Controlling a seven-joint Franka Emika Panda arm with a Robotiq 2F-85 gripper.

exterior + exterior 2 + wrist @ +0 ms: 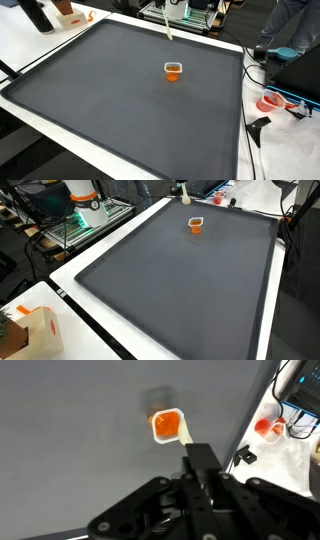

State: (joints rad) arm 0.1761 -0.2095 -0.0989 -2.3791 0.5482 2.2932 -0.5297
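A small orange cup (173, 70) with a white rim stands upright on the dark grey mat (120, 100), toward the far side; it also shows in the other exterior view as the cup (196, 223). In the wrist view my gripper (199, 459) comes in from the bottom, its black fingers shut on a pale stick-like tool (186, 434). The tool's tip lies just beside the cup (167, 425) in that picture. In both exterior views only the pale tool (165, 24) (184, 194) hangs above the mat's far edge; the gripper itself is out of frame.
The mat lies on a white table (262, 140). A red and white object (272, 101) and black cables (262, 52) sit beside the mat. A cardboard box (30, 332) stands on a near corner. A rack with equipment (80, 220) is off the table.
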